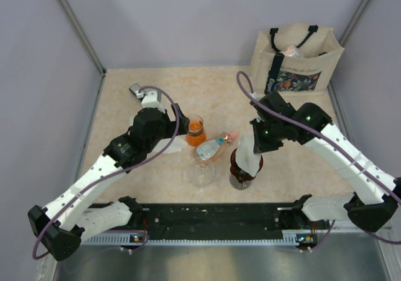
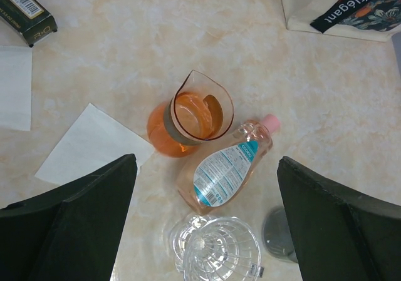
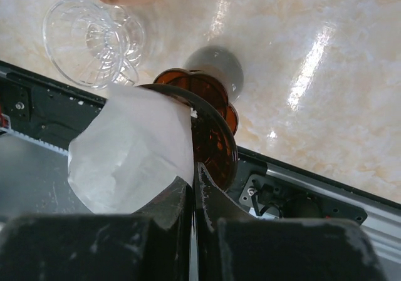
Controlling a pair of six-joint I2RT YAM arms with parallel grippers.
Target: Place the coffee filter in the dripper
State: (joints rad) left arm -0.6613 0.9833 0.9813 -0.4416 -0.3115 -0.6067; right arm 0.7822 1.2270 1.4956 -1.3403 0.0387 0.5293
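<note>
Top: R gripper (image 1: 252, 147) pinches coffee filter (image 1: 247, 157), held upright right over dripper (image 1: 242, 170), filter's lower edge at the rim. Dripper stands on table (image 1: 213, 87) near front edge, clear glass cup (image 1: 202, 173) just beside it on the left. L gripper (image 1: 180, 118) next to orange glass (image 1: 196, 131).
L wrist: jaws wide apart, nothing held; orange glass and lying bottle (image 2: 229, 165) in view btwn them.
R wrist: fingers clamped tight on filter edge, filter against dripper rim; can't tell if seated inside.

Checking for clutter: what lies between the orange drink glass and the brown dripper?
A pink-capped bottle lies on its side between the glass and the dripper, clearest in the top view.
</note>
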